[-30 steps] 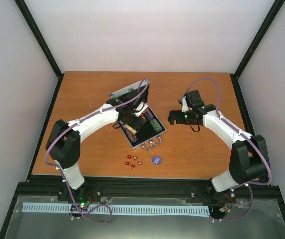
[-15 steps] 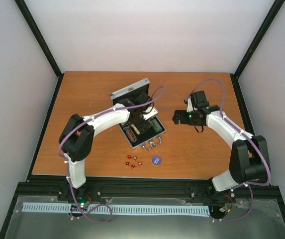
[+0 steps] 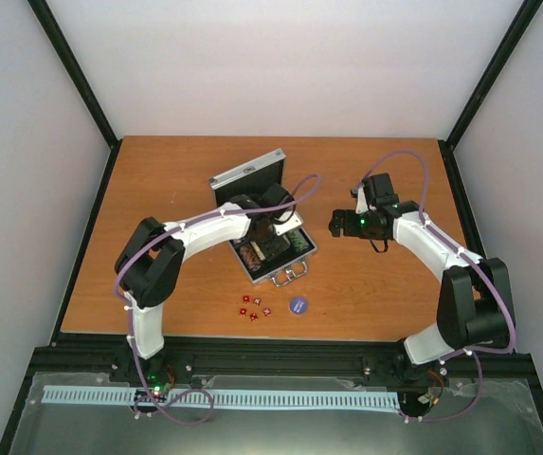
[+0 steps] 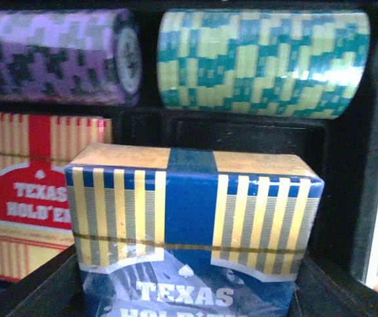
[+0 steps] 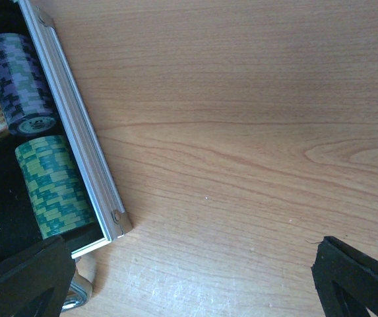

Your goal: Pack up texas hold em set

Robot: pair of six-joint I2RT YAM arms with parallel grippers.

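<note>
Top view | my left arm (image 3: 195,234) arcs right over the open case (image 3: 249,172) at centre, left gripper (image 3: 269,237) clamping a blue card box (image 4: 195,211) | right arm (image 3: 432,248) bent, right gripper (image 3: 334,225) spread, just right of case.

Blue card box (image 4: 189,218) is cut off below.

A wood-grain surface (image 3: 157,190) of warm orange-brown sits inside a booth of plain white walls (image 3: 290,66) on the left, right and far sides. Black frame posts (image 3: 72,71) rise at the far corners. Along the near edge, a grey metal ledge (image 3: 280,431) carries a white slotted strip (image 3: 252,399). The light is soft and even.
</note>
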